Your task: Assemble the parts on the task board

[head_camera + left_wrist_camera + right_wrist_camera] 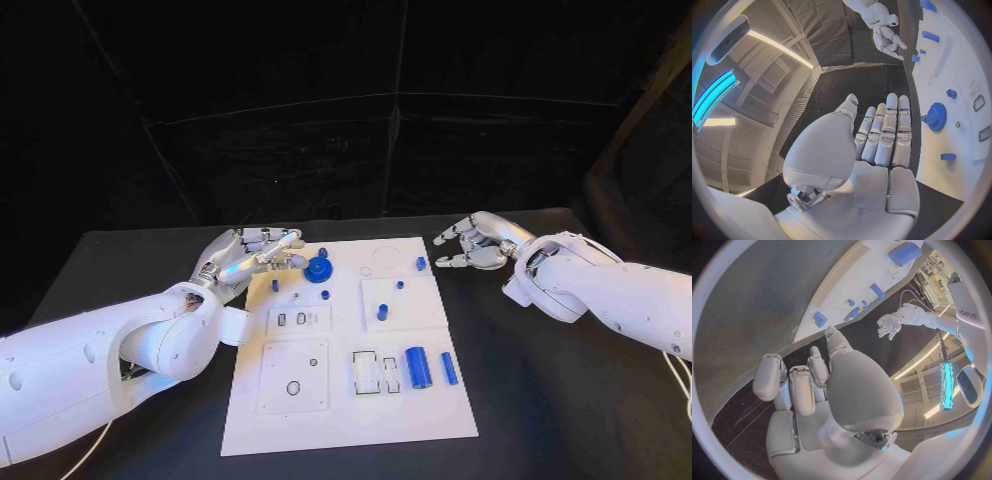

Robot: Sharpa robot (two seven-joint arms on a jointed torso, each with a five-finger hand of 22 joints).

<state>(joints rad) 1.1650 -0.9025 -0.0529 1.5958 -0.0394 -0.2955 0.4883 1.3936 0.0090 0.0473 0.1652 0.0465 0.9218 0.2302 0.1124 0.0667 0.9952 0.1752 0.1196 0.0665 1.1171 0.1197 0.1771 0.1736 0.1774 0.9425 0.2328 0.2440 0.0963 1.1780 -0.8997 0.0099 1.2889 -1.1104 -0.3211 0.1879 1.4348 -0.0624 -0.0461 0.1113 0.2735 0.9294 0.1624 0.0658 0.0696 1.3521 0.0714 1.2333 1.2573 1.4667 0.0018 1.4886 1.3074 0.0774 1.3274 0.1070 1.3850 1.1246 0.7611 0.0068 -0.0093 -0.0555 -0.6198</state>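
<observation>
Left hand [248, 252] empty, fingers straight beside the blue gear [317, 268]; right hand [473, 243] empty, fingers loosely apart. Risk: a careless reach could knock the gear off the board [346, 420].

My head camera looks down at the white board [351, 350]. Each wrist camera sits close behind its own palm, facing out along my fingers; both catch the board's edge and the opposite hand.
</observation>
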